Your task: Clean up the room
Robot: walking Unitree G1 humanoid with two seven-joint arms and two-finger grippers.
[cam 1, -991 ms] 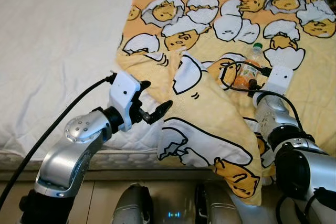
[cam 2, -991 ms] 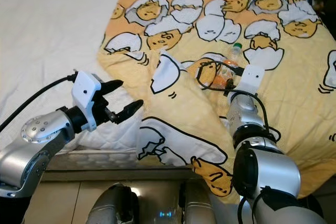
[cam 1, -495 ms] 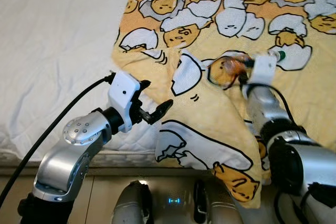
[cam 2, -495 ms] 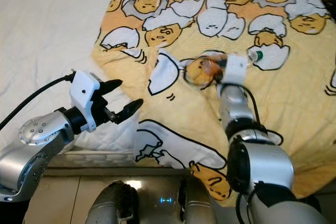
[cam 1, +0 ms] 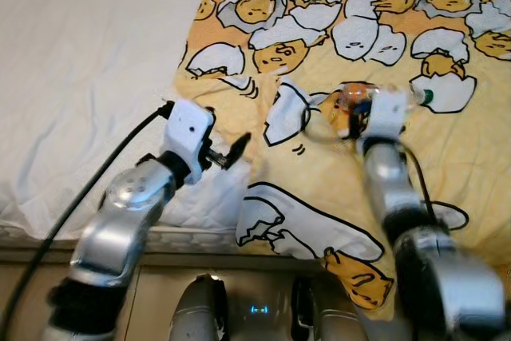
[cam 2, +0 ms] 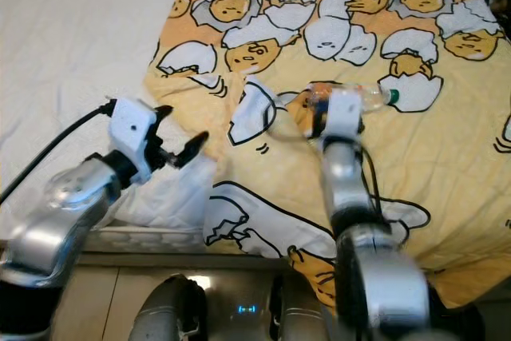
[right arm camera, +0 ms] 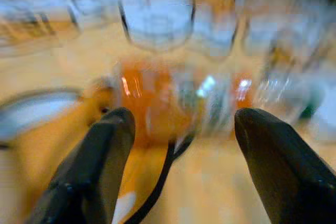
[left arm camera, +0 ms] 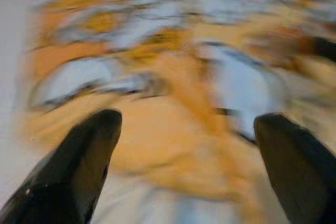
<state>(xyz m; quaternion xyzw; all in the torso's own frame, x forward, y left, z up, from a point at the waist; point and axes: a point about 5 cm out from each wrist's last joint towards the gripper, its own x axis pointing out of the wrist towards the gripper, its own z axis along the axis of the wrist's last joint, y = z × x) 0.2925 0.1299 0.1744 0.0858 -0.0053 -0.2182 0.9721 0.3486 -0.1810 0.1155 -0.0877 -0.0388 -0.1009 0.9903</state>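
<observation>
Bottle (cam 1: 375, 99): clear plastic, green cap, orange contents, lying on its side on the yellow egg-print blanket (cam 1: 319, 21) at 2 o'clock in the left eye view. The right gripper (cam 1: 359, 109) sits at it. The left gripper (cam 1: 227, 149), at 9 o'clock, is spread over the blanket's folded edge beside the white bed (cam 1: 88, 61).

Right wrist view: blurred; fingers (right arm camera: 94, 156) set wide, bottle beyond them, apart.

Left wrist view: fingers (left arm camera: 79, 156) wide, nothing between.
</observation>
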